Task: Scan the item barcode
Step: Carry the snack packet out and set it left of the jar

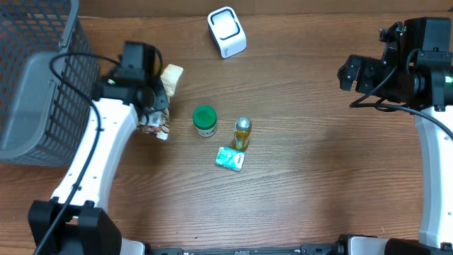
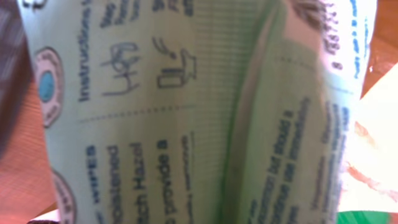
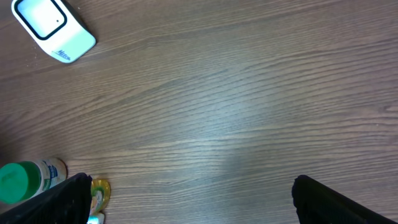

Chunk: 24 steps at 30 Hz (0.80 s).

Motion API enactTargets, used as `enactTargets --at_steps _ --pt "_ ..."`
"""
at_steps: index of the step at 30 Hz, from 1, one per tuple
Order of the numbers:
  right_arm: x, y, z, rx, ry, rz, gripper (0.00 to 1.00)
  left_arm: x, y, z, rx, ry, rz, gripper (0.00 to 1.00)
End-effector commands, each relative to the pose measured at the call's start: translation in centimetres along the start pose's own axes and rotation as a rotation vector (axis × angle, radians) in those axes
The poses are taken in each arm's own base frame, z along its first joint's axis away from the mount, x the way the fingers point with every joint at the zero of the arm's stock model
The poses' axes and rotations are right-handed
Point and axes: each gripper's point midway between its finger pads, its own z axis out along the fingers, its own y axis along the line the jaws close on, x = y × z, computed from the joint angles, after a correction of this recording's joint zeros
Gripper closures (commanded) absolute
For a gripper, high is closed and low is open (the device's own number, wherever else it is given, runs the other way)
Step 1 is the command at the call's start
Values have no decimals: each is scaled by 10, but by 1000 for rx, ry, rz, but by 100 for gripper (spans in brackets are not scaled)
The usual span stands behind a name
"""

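Left claw point(image 1: 156, 113): clenched on wipes packet point(image 2: 186, 112) — at 9 o'clock from the green jar point(image 1: 204, 120).
Right claw point(image 3: 186, 196): released, empty.
Handling: light, soft, crinkly (likely slippery film); pinch a sealed edge — leave barcode clear.

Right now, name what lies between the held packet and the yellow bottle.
The green-capped jar stands between packet and yellow bottle; the overhead view shows it.
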Motion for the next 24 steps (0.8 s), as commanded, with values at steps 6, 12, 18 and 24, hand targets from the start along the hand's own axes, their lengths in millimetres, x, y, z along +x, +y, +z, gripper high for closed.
enactTargets --at_steps 6,12,18,24 --pt "-7 0 -10 5 -37 1 0 41 12 54 -56 -6 -51 93" --pt "-7 0 -10 5 -37 1 0 68 19 79 -87 57 -34 86" --pt "-7 0 -10 5 -37 1 0 79 18 95 -89 104 -22 74" --pt "-7 0 -10 5 -37 1 0 69 -1 88 4 111 24 44"
